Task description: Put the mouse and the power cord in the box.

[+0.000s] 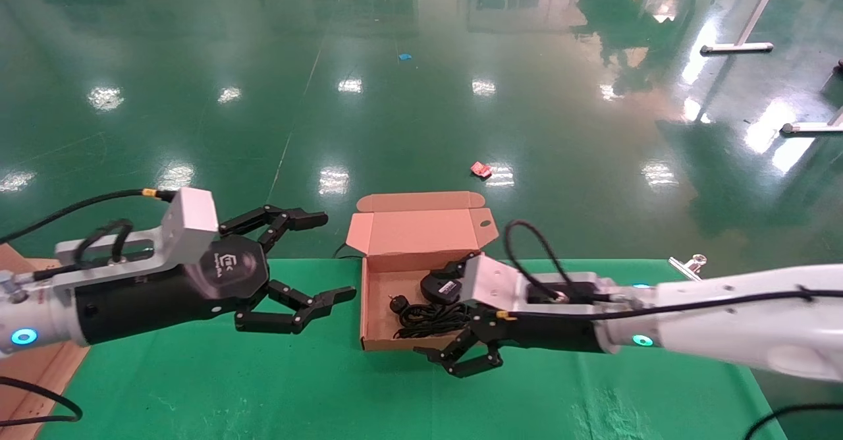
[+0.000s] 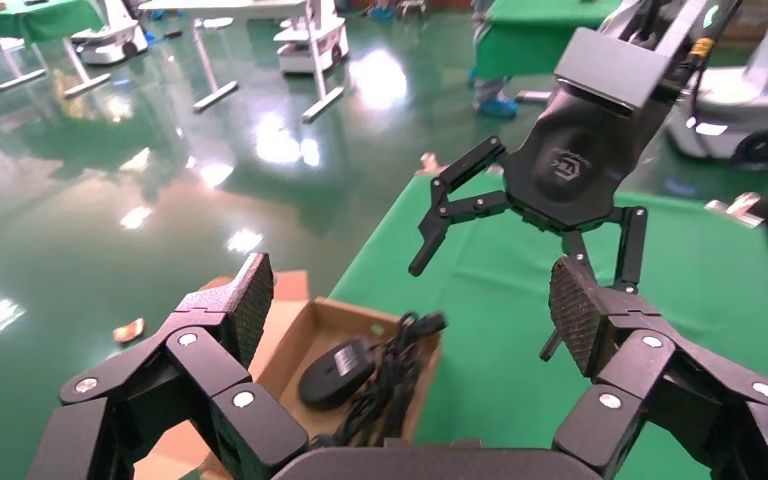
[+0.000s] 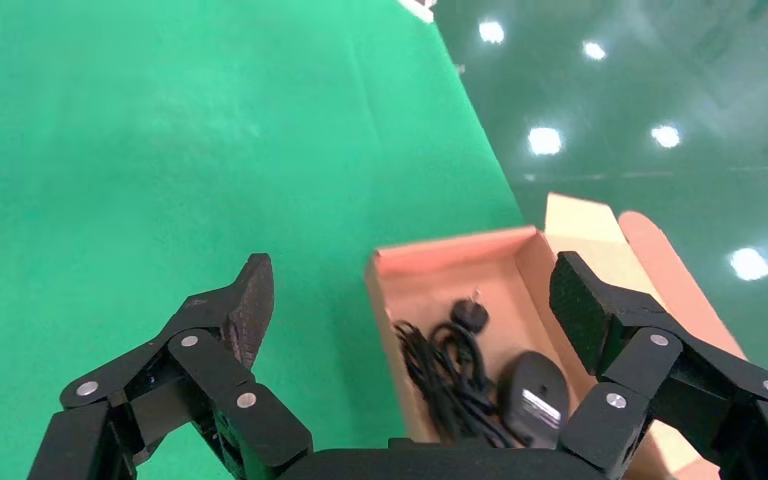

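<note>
The brown box (image 1: 387, 280) stands open on the green table, its lid (image 1: 421, 230) tilted back. Inside lie the black mouse (image 1: 442, 288), pale label up, and the coiled power cord (image 1: 429, 317) beside it. My right gripper (image 1: 440, 309) hovers open over the box's right side, empty; its wrist view shows the box (image 3: 440, 262), the mouse (image 3: 532, 398) and the cord (image 3: 448, 378) below it. My left gripper (image 1: 337, 254) hangs open and empty to the left of the box. Its wrist view looks across the mouse (image 2: 335, 370) and cord (image 2: 385, 385).
The green cloth (image 1: 263, 374) covers the table, whose far edge runs just behind the box. A cardboard sheet (image 1: 39, 367) lies at the left edge, a metal clip (image 1: 688, 265) at the far right. A red scrap (image 1: 481, 170) lies on the floor beyond.
</note>
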`<state>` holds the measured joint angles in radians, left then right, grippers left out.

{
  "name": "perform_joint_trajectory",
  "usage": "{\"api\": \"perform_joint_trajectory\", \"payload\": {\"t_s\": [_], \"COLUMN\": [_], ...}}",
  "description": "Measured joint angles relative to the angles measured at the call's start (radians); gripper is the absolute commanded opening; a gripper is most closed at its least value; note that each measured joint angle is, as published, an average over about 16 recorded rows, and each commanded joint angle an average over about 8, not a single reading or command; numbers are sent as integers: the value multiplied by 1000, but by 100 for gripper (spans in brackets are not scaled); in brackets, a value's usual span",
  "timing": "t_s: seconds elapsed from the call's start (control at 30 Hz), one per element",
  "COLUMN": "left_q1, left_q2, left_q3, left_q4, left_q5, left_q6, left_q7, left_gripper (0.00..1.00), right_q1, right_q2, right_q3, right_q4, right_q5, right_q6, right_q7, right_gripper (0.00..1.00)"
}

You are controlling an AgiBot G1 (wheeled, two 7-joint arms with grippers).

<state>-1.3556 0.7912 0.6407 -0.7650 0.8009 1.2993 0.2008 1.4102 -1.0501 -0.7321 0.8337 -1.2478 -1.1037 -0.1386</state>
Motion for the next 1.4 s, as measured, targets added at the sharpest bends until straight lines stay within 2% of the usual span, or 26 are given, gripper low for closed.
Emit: {"api": "perform_joint_trajectory", "payload": {"t_s": [1.03,1.4], "left_q1": [252,288], "left_q2": [-161,-183], "left_q3": [-324,-372], "left_q4": [-467,-537], "left_q5": [-63,-72], "left_q6": [176,200], "left_q7": [-348,-395], "left_gripper": [100,100], "right_q1": [-296,-346], "right_q2": [387,452], "right_q3": [399,466], "right_q4": [397,464], "right_q5": [456,533], "right_q6": [-345,-404], "right_q7": [287,331], "right_gripper": [100,100]}}
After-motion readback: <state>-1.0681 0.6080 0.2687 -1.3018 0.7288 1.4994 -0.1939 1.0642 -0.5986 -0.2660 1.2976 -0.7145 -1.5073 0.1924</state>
